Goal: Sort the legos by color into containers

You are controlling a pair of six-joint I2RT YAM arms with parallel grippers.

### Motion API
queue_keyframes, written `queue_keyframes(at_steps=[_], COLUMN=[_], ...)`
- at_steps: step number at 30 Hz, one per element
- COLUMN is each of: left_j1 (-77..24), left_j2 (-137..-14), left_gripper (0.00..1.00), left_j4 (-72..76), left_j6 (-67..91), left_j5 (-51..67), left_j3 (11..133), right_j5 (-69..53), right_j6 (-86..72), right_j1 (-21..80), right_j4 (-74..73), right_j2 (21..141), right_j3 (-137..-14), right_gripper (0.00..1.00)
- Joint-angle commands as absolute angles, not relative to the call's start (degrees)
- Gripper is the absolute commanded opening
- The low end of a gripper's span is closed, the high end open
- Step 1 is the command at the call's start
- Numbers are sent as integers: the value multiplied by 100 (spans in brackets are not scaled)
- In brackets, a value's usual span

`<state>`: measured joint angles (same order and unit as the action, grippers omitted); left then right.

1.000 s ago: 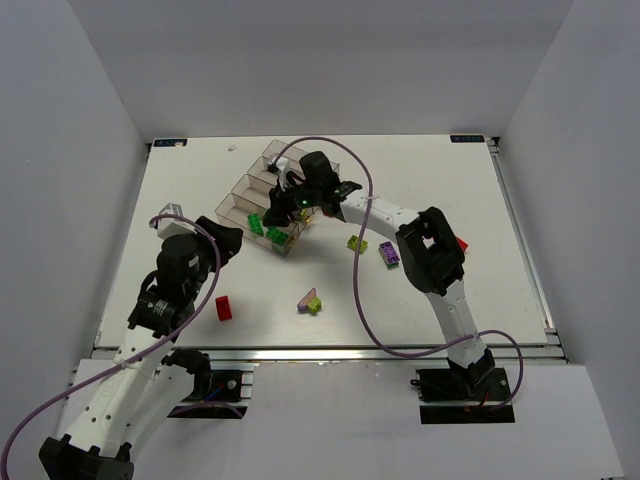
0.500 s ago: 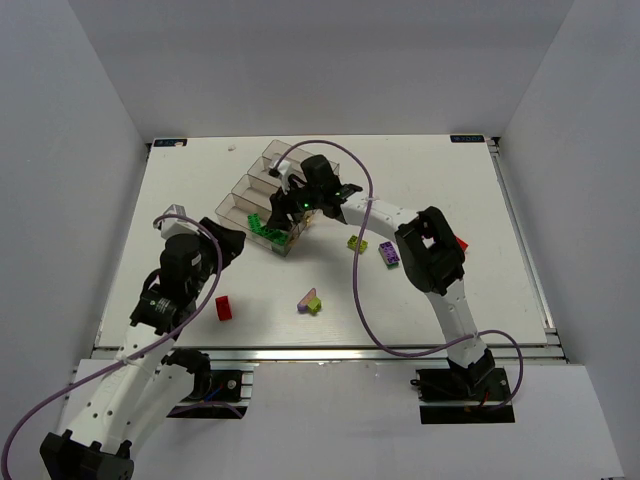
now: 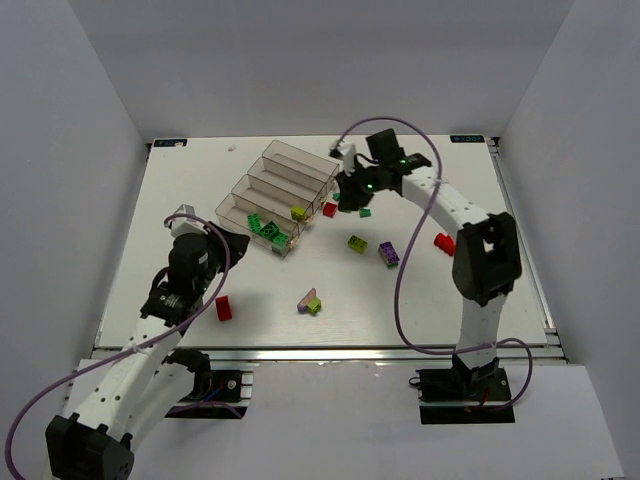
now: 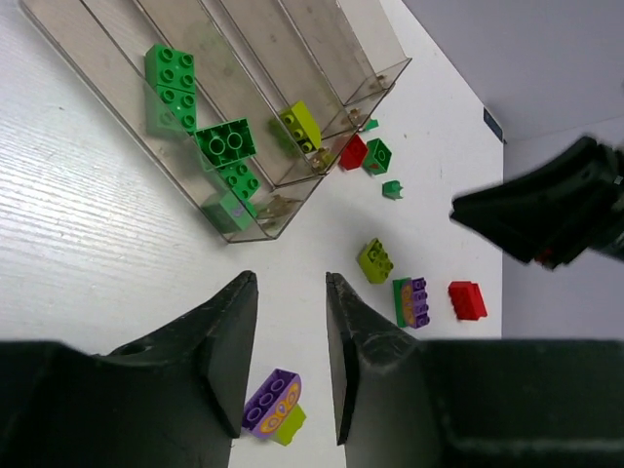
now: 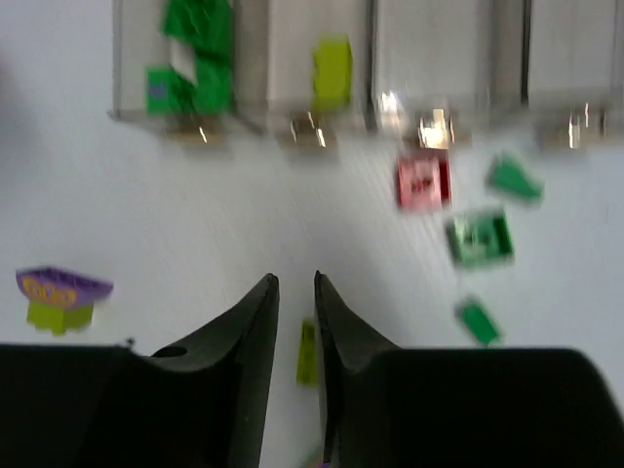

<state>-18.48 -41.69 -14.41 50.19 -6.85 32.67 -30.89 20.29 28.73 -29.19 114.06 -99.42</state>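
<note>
white table (image 3: 450, 290) in a grey-walled bay: bricks (image 3: 357, 243) lie scattered near the bins (image 3: 290, 165), greens already in the front bin; left gripper (image 4: 290, 283) and right gripper (image 5: 294, 283) both narrow and empty; bricks judged light, rigid, slick, best pinched across flat sides.

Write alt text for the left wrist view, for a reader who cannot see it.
The left gripper fills the foreground, its black jaws slightly apart and empty, above a white table. Beyond it, joined clear bins hold green bricks in the nearest and one lime brick in the next; loose bricks in red, green, lime and purple lie nearby.
</note>
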Motion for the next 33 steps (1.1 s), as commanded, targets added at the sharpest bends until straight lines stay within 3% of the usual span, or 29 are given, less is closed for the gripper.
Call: queue_keyframes(at_steps=[1, 3, 4, 5, 9, 27, 30, 33], left_j1=[-1819, -1828, -1819, -1819, -1819, -1828, -1819, -1828], left_j2=[-4297, -4394, -4429, -4464, -4649, -4562, -4535, -4544], left_gripper=[45, 54, 57, 58, 60, 62, 62, 62], left_j4=[-1072, -959, -871, -870, -712, -747, -773, -756], left_j6=[4984, 4948, 4931, 4922, 4852, 4860, 4869, 4869], left_j5=[-536, -519, -501, -484, -413, -457, -457, -457], left_j3=[3296, 3305, 3296, 3296, 3305, 3208, 3199, 3217], right_j5=[-2217, -1637, -1174, -943, -580, -879, -861, -818], right_j6=[2347, 2277, 2189, 2162, 1874, 1380, 1336, 1362], right_j1=[2498, 2356, 2286, 2276, 2206, 2100, 2100, 2101], right_j4=[-3972, -3903, -3781, -3736, -3998, -4184, -4140, -4140], right_j2=[10777, 10372, 10180, 10108, 10107, 11030, 11092, 11083], right_j3=[-9160, -8556, -8378, -8228, -7911, -8033, -8024, -8068], right_gripper=[29, 41, 54, 60, 69, 64, 56, 42])
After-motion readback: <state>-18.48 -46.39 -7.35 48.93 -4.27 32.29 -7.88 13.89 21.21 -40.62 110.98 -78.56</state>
